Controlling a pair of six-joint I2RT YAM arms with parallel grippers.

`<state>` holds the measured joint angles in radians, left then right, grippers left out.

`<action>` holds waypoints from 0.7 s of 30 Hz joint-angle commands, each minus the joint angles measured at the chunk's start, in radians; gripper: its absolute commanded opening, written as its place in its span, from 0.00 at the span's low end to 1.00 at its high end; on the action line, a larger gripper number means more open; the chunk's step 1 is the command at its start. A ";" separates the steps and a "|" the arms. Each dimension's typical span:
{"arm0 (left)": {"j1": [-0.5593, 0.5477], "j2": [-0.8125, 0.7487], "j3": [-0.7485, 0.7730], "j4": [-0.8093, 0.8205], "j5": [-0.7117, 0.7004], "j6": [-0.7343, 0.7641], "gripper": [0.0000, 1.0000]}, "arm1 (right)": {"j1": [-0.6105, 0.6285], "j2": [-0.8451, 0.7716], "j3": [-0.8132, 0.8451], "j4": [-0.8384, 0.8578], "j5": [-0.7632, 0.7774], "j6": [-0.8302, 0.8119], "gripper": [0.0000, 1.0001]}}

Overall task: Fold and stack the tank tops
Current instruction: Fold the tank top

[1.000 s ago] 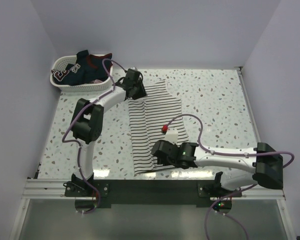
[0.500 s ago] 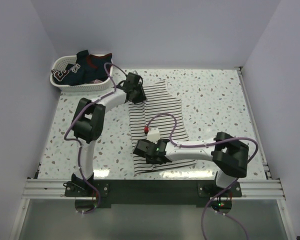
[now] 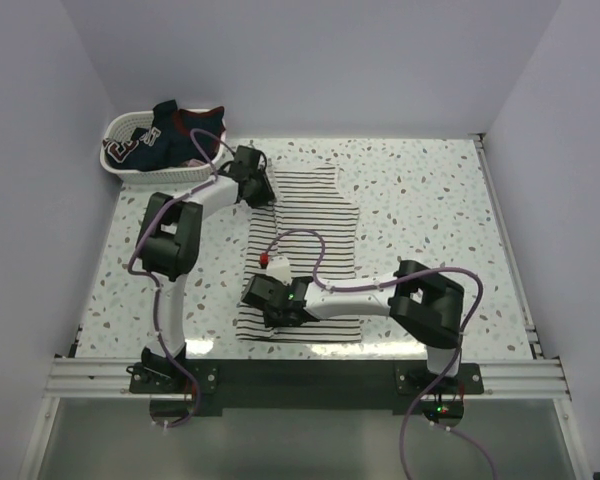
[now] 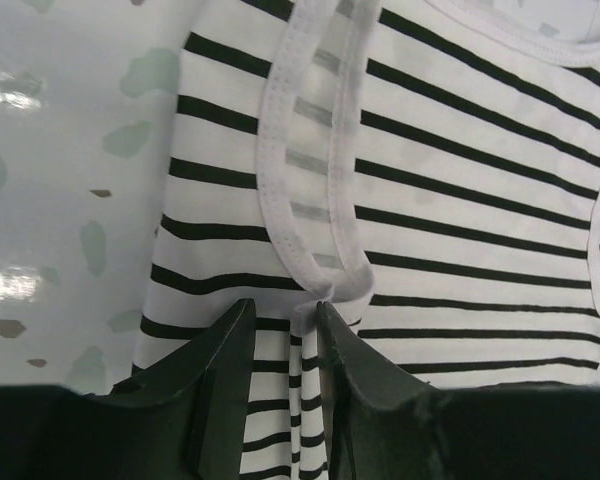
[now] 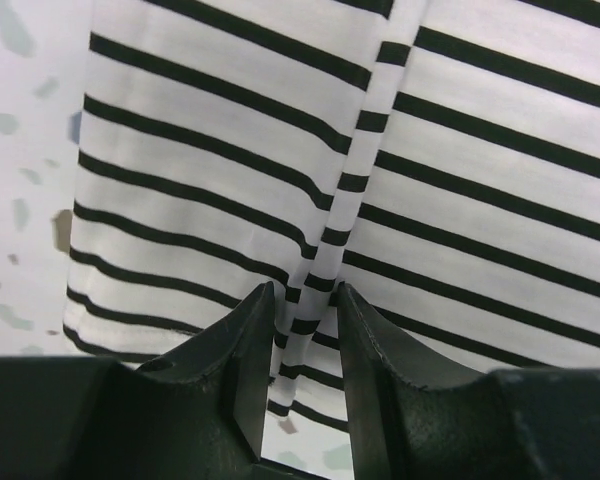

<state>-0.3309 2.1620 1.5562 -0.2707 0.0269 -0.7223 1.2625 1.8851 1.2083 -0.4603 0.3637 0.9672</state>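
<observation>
A white tank top with thin dark stripes point(image 3: 315, 220) lies flat in the middle of the table, neck end far. My left gripper point(image 3: 252, 188) is at its far left corner, next to the armhole trim, and has its jaws part open round a raised ridge of the cloth point(image 4: 460, 200). My right gripper point(image 3: 262, 298) is at the near left hem, its jaws point(image 5: 305, 290) part open round a striped fold point(image 5: 200, 150). A dark navy tank top with red trim point(image 3: 170, 135) lies in the basket.
A white woven basket point(image 3: 115, 165) stands at the far left corner of the speckled table point(image 3: 430, 200). The right arm reaches across the near edge, over the near part of the striped top. Purple cables loop above both arms.
Both grippers have moved left with the striped cloth between their jaws. The top's near part has slid left. The right arm has folded in across the near edge.
</observation>
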 commanded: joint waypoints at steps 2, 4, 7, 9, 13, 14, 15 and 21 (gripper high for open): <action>0.027 -0.005 0.027 0.024 0.025 0.049 0.37 | 0.005 0.031 0.037 0.043 -0.068 -0.002 0.37; 0.029 -0.011 0.042 0.025 0.041 0.066 0.39 | 0.003 -0.001 0.030 0.035 -0.046 -0.001 0.40; 0.027 -0.042 0.067 0.042 0.074 0.084 0.45 | -0.009 -0.093 -0.007 0.031 -0.023 0.007 0.46; 0.027 -0.054 0.096 0.041 0.084 0.093 0.47 | -0.026 -0.147 -0.036 0.016 -0.005 0.005 0.49; 0.024 -0.120 0.117 0.041 0.085 0.090 0.51 | -0.100 -0.303 -0.093 -0.001 0.014 -0.031 0.54; 0.023 -0.132 0.111 0.041 0.081 0.090 0.51 | -0.165 -0.369 -0.131 0.002 -0.008 -0.041 0.54; 0.017 -0.149 0.107 0.038 0.074 0.092 0.52 | -0.208 -0.397 -0.151 0.009 -0.028 -0.065 0.54; -0.065 -0.289 -0.002 0.033 0.038 0.077 0.53 | -0.605 -0.454 -0.155 0.035 -0.230 -0.226 0.50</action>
<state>-0.3355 1.9896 1.6032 -0.2653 0.0776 -0.6601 0.7845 1.4113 1.0389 -0.4290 0.2424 0.8570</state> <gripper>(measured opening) 0.526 0.512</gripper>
